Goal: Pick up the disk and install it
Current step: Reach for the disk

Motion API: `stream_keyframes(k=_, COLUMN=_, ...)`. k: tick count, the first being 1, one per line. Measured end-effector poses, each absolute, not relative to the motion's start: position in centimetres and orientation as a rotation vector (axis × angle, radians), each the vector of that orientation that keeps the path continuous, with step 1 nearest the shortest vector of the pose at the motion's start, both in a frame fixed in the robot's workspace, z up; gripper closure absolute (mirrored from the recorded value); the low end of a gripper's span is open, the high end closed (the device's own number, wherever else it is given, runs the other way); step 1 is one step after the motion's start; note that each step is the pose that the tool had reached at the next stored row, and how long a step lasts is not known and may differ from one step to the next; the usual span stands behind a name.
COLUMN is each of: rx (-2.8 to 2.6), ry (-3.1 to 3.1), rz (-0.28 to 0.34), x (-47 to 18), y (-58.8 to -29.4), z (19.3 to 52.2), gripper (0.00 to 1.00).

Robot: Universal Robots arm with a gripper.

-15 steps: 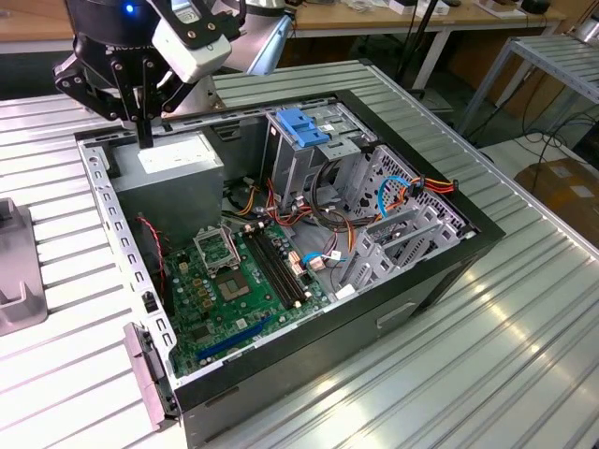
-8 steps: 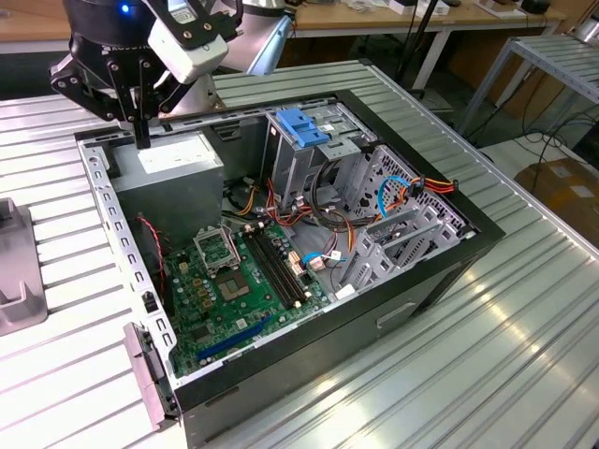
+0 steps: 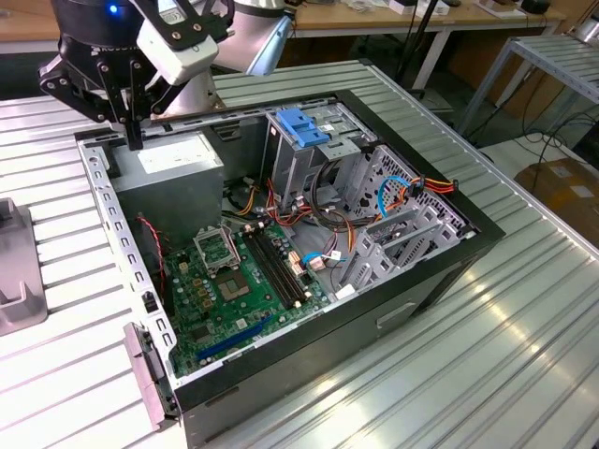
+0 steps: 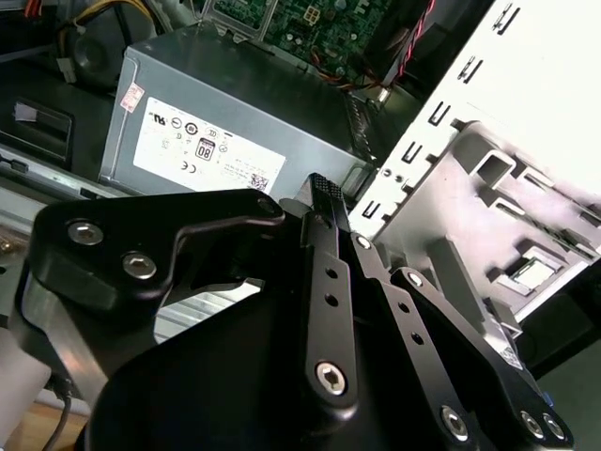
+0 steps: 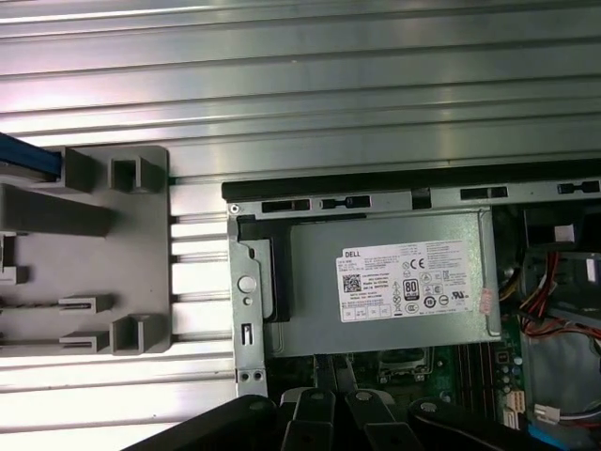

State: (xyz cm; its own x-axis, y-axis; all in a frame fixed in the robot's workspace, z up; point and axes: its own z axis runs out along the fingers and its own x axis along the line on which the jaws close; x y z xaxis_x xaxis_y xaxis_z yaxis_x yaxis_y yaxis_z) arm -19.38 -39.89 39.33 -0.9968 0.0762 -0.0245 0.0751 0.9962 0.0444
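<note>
Disk blue edge at fixture | end effector over power supply, pointing down | together, empty

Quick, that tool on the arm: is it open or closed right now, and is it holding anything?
Tool: closed, with nothing held; it hangs just above the grey power-supply box.

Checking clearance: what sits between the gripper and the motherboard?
The grey power-supply box, in the second wrist view: it lies beyond the gripper, with the motherboard behind it.
</note>
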Motion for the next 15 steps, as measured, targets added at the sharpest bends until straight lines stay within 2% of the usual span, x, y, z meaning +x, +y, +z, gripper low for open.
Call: stream_keyframes(k=15, rx=0.118, ry=3.112, rz=0.068, x=-20.6, y=-39.9, z=39.3, gripper=0.90)
